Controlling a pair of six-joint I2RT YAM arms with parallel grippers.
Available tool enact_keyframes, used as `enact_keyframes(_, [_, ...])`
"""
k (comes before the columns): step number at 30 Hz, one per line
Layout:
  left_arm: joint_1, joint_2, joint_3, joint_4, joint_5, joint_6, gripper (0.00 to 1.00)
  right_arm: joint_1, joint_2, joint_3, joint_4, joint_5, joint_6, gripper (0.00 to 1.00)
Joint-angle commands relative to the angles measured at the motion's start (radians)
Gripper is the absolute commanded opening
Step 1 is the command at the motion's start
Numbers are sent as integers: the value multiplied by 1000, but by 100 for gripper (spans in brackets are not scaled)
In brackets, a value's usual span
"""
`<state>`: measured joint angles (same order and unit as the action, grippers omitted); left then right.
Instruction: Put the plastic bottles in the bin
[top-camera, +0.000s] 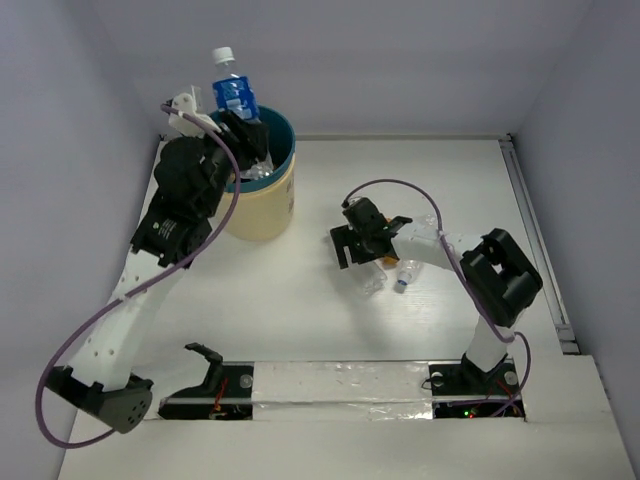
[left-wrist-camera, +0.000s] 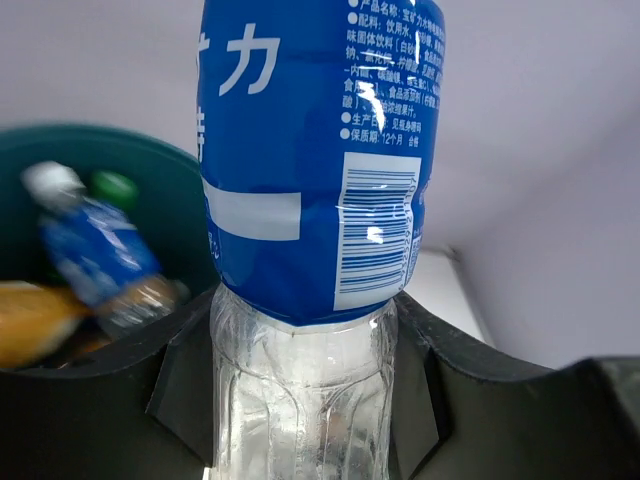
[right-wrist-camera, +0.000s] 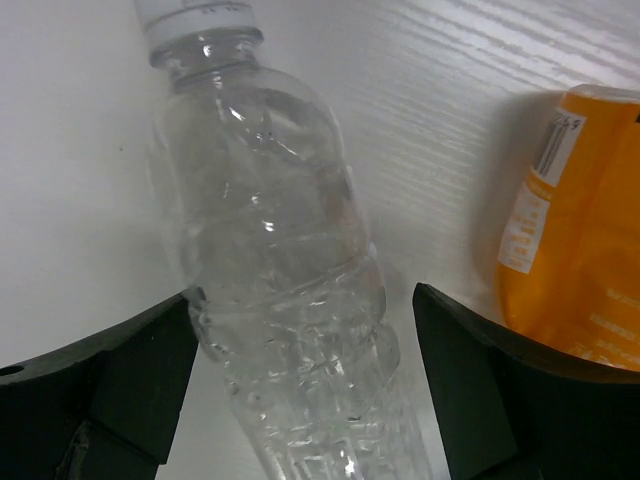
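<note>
Left gripper (top-camera: 243, 128) clamps the blue-labelled clear plastic bottle (top-camera: 232, 93) above the round cream-and-teal bin (top-camera: 268, 212), so centre it over the opening before releasing, while right gripper (right-wrist-camera: 303, 340) gapes wide around a plain clear bottle (right-wrist-camera: 270, 230).

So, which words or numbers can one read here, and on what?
"力": big white character on the blue-label bottle in the left tool.
"12个月": small print, same label; the other print is too small.
Orange bottle: label print blurred, unreadable.
</note>
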<state>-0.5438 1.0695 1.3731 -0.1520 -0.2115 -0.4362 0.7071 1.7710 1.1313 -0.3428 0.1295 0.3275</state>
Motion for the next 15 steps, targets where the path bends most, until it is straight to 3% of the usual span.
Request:
enact_keyframes(1, [155,78,49,51,63,-21,46,2,11,16,4,-62,-18,84])
enact_keyframes(4, [217,142,55,69,83,-39,46,2,-21,-27,51,-97,-2,68])
enact_keyframes(7, [254,190,43,103,46,-30,47,2,-91,-59,77,-108,10,59])
enact_keyframes(11, [265,219,2,115,-69,-21,51,2,-247,-70,85,-120,22,55])
enact_keyframes(15, [284,204,-71,169,-182,10,63,2,-405,-6,87,-171,21,55])
